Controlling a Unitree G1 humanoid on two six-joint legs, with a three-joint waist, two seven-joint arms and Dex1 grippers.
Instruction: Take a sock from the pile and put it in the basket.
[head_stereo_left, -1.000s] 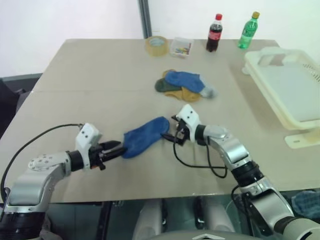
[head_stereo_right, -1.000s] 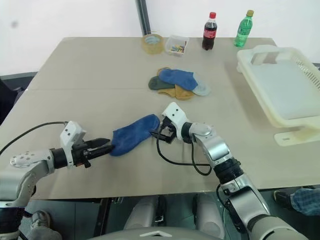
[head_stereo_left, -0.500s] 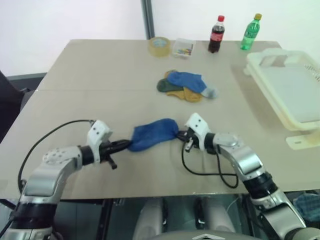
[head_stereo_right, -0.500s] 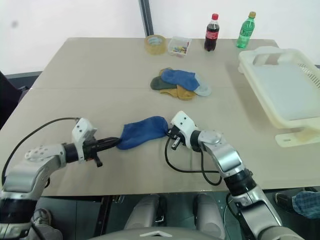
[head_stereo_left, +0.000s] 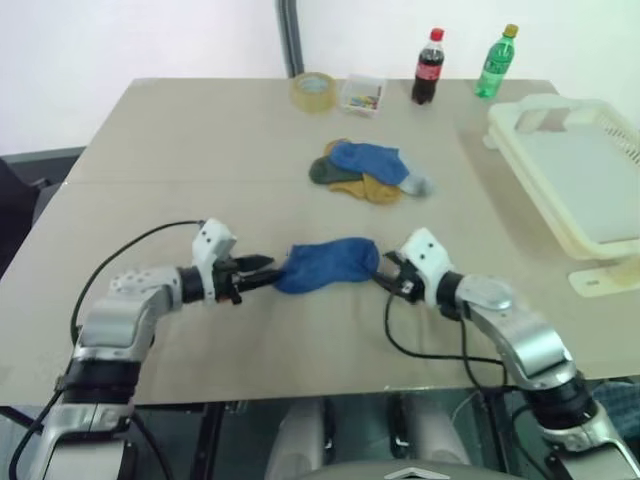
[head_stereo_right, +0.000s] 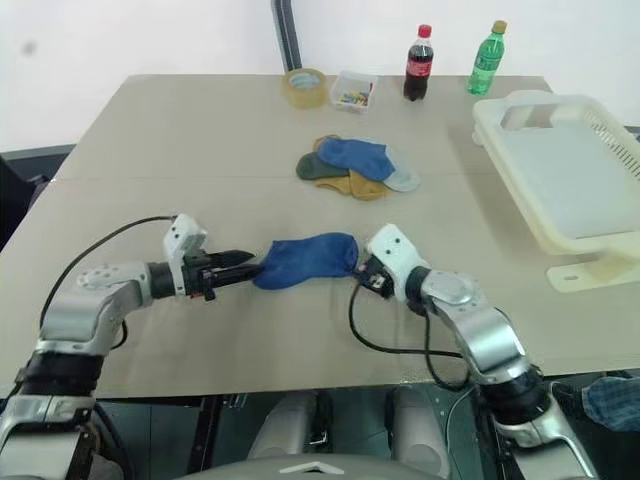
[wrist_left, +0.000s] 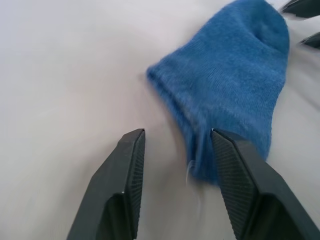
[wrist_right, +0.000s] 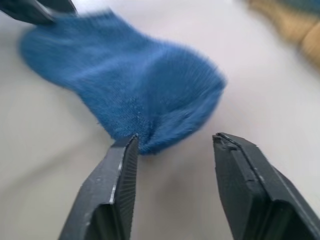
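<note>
A: Sock, blue, lies flat on the table between both grippers, away from the pile behind it.

B: And the grippers?

A: Left gripper and right gripper both stand spread at its ends, pinching nothing. Basket sits far right.

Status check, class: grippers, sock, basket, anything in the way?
Left gripper and right gripper open, flanking blue sock lying on table. Basket empty at far right. Nothing blocking the way.
</note>
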